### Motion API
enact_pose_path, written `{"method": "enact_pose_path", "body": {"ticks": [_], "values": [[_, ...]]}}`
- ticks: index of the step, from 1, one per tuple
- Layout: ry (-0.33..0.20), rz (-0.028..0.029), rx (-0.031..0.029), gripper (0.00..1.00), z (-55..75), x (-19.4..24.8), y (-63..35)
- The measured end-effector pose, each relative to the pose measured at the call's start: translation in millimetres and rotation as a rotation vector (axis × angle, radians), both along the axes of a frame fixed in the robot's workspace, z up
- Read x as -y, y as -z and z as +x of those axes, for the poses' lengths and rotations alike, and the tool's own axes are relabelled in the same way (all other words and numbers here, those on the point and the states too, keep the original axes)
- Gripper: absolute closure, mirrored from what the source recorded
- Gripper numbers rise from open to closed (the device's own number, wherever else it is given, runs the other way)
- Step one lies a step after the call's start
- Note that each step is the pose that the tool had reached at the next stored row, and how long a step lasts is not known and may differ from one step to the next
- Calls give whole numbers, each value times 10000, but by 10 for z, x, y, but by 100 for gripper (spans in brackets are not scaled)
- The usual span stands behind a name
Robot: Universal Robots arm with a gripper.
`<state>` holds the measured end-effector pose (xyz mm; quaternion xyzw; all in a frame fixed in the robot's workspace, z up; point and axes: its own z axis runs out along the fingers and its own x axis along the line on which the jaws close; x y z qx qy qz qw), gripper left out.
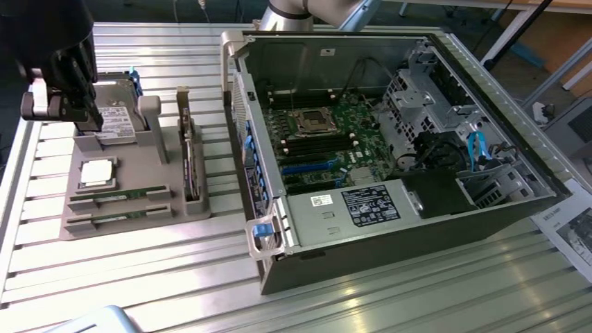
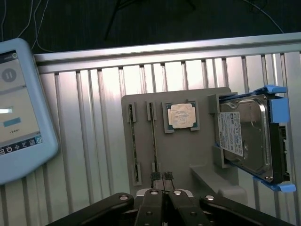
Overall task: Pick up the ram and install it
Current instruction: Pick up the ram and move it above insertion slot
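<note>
Closed gripper [image 2: 162,177], ram [image 2: 154,136] below fingertips [image 2: 156,177], untouched

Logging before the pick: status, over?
Pincer shut, empty, over grey plastic holder. Both thin green ram sticks seated in its slots. Upright dark card alongside.

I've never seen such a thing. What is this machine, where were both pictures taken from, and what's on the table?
It is a robot arm ending in a dark two-fingered gripper, shut and holding nothing. One picture looks from off the arm, the other from its wrist. On the ribbed metal table a grey holder tray carries a silver hard drive, a square silver processor chip and two thin green memory sticks. Beside it stands an open black computer case.
</note>
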<state>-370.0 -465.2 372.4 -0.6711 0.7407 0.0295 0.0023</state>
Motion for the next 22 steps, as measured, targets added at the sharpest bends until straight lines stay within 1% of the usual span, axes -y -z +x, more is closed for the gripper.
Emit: {"method": "enact_pose_path", "body": {"ticks": [10,15,22], "values": [[0,0,0,90,0,4,8],[-1,0,0,90,0,21,42],[0,1,0,90,0,62,127]]}}
